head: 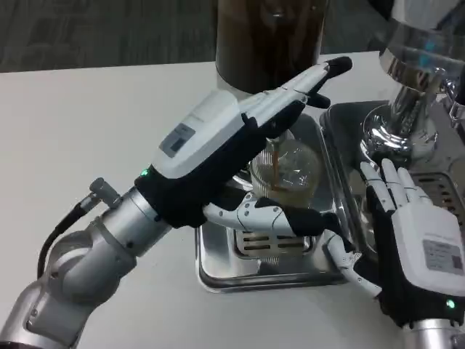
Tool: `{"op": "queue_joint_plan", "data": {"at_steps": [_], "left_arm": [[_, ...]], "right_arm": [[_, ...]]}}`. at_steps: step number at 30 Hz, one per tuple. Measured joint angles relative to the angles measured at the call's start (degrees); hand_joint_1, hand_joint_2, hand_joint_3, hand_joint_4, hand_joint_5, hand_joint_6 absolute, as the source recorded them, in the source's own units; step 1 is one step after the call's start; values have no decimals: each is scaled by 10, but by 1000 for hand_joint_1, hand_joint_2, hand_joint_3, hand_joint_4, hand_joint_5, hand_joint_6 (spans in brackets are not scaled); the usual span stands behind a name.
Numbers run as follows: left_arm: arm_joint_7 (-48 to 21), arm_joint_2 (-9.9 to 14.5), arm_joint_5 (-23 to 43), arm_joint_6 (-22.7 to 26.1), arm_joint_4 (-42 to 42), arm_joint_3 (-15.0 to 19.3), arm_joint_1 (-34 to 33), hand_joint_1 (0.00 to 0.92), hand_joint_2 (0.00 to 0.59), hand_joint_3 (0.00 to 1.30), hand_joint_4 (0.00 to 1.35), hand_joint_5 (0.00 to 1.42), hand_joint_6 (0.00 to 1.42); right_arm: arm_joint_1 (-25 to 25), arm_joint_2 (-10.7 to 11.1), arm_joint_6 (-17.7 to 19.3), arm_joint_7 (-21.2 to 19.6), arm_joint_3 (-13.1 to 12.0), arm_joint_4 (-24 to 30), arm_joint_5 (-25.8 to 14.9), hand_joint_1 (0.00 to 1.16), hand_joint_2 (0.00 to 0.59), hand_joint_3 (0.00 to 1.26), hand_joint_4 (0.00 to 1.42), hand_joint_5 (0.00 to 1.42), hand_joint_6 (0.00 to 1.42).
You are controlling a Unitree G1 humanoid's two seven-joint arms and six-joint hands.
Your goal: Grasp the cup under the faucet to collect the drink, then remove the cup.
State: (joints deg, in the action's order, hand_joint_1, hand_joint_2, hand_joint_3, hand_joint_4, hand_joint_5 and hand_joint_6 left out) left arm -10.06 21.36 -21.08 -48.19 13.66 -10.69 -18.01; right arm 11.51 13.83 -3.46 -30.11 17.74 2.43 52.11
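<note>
Head view: the white tabletop stretches wide and bare toward its left edge. My left hand reaches across the steel drip tray, fingers spread and extended, holding nothing, hiding the faucet. At the right edge a second chrome dispenser crowds my right hand, fingers spread, resting empty beside the tray. The clear cup stands on the tray's grate, brown drink streaming in.
</note>
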Motion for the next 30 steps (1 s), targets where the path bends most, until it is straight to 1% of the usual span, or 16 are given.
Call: {"op": "queue_joint_plan", "data": {"at_steps": [2, 4, 5, 7, 8, 10, 11, 13, 14, 16, 18, 19, 23, 27, 30], "left_arm": [[6, 2, -7, -1, -1, -5, 0, 0, 66, 34, 0, 217, 239], [11, 3, -15, -1, -2, -11, 0, 0, 67, 34, 0, 217, 239], [12, 3, -16, -1, -2, -13, 0, 0, 67, 34, 0, 217, 239], [15, 5, -16, -1, -2, -16, 0, 0, 67, 34, 0, 217, 239], [17, 6, -16, -1, -2, -16, 0, 0, 67, 34, 0, 217, 239], [19, 7, -18, -1, -2, -17, 0, 0, 67, 34, 0, 217, 239], [21, 8, -19, -1, -2, -18, 0, 0, 67, 34, 0, 217, 239], [23, 8, -19, -1, -2, -18, 0, 0, 67, 34, 0, 217, 239], [24, 8, -19, -1, -2, -18, 0, 0, 67, 34, 0, 217, 239], [26, 9, -19, -1, -2, -18, 0, 0, 67, 34, 0, 217, 239], [27, 9, -19, -1, -2, -18, 0, 0, 67, 34, 0, 217, 239], [27, 9, -19, -1, -2, -19, 0, 0, 67, 34, 0, 217, 239], [28, 9, -19, -1, -1, -20, -1, 0, 70, 34, 0, 223, 239], [31, 9, -20, -1, -1, -22, -2, 0, 71, 40, 0, 226, 239], [32, 9, -20, -1, -1, -22, -2, 0, 71, 42, 0, 227, 239]], "right_arm": [[0, 0, 5, 0, -2, 0, -7, 299, 376, 111, 42, 69, 164], [0, 0, 15, 0, -8, 0, -24, 312, 363, 86, 51, 111, 199], [0, 0, 20, 0, -10, 0, -30, 321, 346, 57, 45, 120, 210], [0, 0, 41, 2, -16, 0, -54, 336, 319, 13, 16, 121, 220], [-2, 1, 65, 13, -21, 0, -87, 345, 311, 3, 3, 114, 222], [-9, 2, 96, 34, -32, -3, -132, 375, 285, 0, 0, 77, 223], [-17, 3, 116, 49, -41, -11, -164, 402, 282, 0, 0, 63, 225], [-25, 3, 140, 63, -49, -25, -197, 446, 258, 0, 0, 51, 228], [-29, 2, 159, 77, -54, -40, -223, 465, 250, 0, 0, 50, 219], [-37, 1, 184, 99, -62, -69, -261, 500, 232, 0, 0, 39, 216], [-43, 0, 209, 116, -66, -93, -287, 536, 221, 0, 0, 17, 201], [-46, 0, 222, 124, -68, -102, -297, 556, 213, 0, 0, 6, 197], [-66, -1, 252, 158, -76, -137, -329, 578, 204, 0, 0, 0, 167], [-87, -6, 272, 183, -82, -169, -356, 595, 193, 0, 0, 0, 162], [-102, -15, 287, 194, -84, -192, -362, 597, 193, 0, 0, 0, 156]]}}
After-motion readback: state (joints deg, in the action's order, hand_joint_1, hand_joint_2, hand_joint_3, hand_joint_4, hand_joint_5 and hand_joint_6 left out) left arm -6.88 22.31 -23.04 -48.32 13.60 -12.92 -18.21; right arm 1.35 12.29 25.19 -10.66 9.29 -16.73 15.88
